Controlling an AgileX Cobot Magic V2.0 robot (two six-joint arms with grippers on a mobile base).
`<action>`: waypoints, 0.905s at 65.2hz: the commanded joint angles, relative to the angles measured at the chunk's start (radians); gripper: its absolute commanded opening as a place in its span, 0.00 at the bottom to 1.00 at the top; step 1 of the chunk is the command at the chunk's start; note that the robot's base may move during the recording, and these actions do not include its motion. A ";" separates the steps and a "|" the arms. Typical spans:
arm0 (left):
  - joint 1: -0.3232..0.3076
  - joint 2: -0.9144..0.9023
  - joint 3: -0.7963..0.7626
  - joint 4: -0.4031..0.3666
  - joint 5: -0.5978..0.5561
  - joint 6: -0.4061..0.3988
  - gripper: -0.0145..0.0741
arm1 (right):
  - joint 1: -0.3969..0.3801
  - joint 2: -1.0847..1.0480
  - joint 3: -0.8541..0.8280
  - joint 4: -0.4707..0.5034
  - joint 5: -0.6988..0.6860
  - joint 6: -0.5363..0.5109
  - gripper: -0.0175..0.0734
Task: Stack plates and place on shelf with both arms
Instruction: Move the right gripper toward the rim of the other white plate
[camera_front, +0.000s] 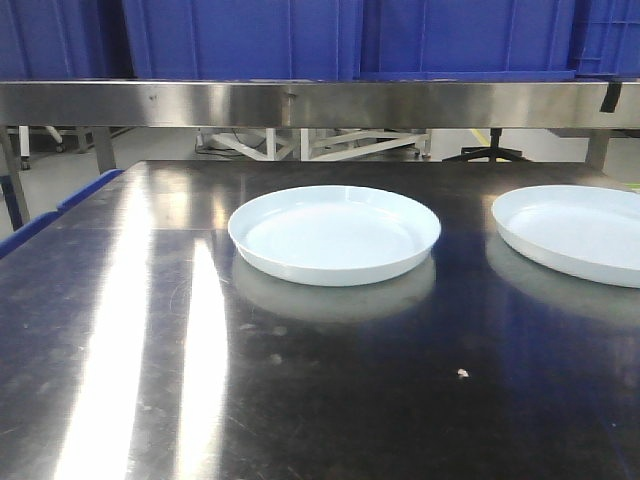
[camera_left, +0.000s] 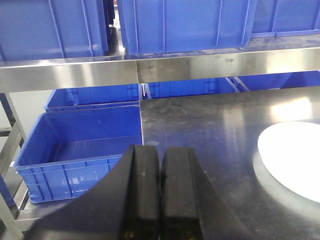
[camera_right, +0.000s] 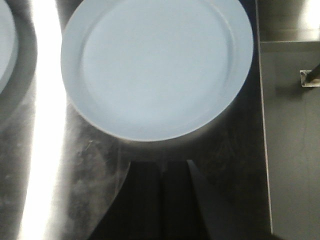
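- The left end effector (camera_left: 160, 195) is closed, its two black fingers pressed flat together with nothing between them. It hangs over the left edge of the bench (camera_front: 120, 350), well apart from the left plate (camera_left: 295, 160).
- The right end effector (camera_right: 161, 200) is dark and blurred. Its fingers seem closed too and hold nothing, just short of the right plate (camera_right: 155, 65).
- The bench is dark polished steel, finely scuffed, with long streaks of glare. It looks slick, so a finger nudging a rim could likely push a plate away rather than lift it.
- Both plates lie flat and unstacked on the bench, near each other but apart. The left plate sits about mid-bench and the right plate near the right edge.
- They are round, shallow, smooth white-bluish ware with low upturned rims and plain flat centres. The rims give little to pinch, so a one-sided grip may let a plate tilt or slip.
- Glare washes out the rim edges, which could throw off aim.
- Farther back, the brushed-steel shelf (camera_front: 300, 103) spans the bench. A raised stack might strike its front rail.
- Ribbed blue plastic bins (camera_front: 240, 35) crowd the shelf, so free room looks tight.
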 joint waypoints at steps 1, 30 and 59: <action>0.002 0.000 -0.031 -0.010 -0.083 -0.009 0.26 | -0.041 0.073 -0.091 0.006 -0.020 -0.001 0.25; 0.002 0.000 -0.031 -0.010 -0.083 -0.009 0.26 | -0.152 0.508 -0.505 -0.031 0.267 -0.021 0.43; 0.002 0.000 -0.031 -0.010 -0.083 -0.009 0.26 | -0.154 0.742 -0.771 -0.048 0.371 -0.092 0.64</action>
